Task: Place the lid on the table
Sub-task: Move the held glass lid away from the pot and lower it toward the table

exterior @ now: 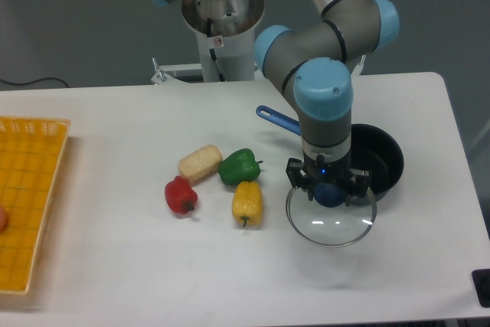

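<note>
White and smooth, the table (115,266) fills most of the view under a grey backdrop, with the arm's base mounted at its far edge. At about four o'clock from the table's middle, the lid (331,222) hangs directly below the end effector (330,191), its clear glass disc roughly level and its thin metal rim showing except at the far side, hidden behind the end effector. The dark blue knob (330,194) at its centre sits between the end effector's fingers, which are pinched onto it from either side. A faint shadow lies on the table at six o'clock from the disc; the rim is well clear of the table.

Just beside the lid at about one o'clock sits the black pot (379,160), partly hidden behind the end effector, its blue handle (276,119) sticking out toward ten o'clock. Nothing can be made out inside the pot.

At the table's nine o'clock edge lies a yellow mesh tray (27,189), with a small reddish thing just showing at its left border, cut off by the frame.

Well apart from the lid, toward nine o'clock from it, lie a yellow pepper (246,202), a green pepper (240,166), a pale corn piece (200,163) and a red pepper (181,195), clustered close together.
</note>
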Controlling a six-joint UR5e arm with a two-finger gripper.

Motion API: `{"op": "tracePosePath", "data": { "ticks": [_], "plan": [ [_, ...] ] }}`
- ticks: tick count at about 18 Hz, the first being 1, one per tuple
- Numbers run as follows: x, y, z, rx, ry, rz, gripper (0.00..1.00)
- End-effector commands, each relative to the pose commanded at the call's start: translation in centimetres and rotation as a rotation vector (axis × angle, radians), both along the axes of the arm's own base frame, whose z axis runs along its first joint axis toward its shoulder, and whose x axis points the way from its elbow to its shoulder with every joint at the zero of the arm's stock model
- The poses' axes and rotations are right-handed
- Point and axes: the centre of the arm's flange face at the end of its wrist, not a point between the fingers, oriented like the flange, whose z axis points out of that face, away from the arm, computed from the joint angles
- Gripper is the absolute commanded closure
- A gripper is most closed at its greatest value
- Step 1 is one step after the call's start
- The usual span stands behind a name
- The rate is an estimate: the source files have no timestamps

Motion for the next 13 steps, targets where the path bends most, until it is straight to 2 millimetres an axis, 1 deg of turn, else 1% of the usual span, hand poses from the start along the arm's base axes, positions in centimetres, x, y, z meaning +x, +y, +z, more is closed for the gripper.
{"op": "tracePosePath", "data": {
  "ticks": [2, 4, 6, 11, 12, 13],
  "plan": [
    [-0.6, 0.4, -0.9, 0.015, 0.001, 0.041, 0.33],
    [-0.9, 0.6, -3.1, -0.007, -0.026, 0.048, 0.33],
    [-1.0, 0.6, -4.6, -0.024, -0.046, 0.066, 0.33],
    [-1.0, 0.6, -5.5, -0.018, -0.063, 0.116, 0.33],
    [-1.1, 0.8, -5.9, -0.017, -0.068, 0.134, 0.36],
    [-1.1, 1.0, -6.1, -0.014, -0.07, 0.152, 0.4]
  ]
}}
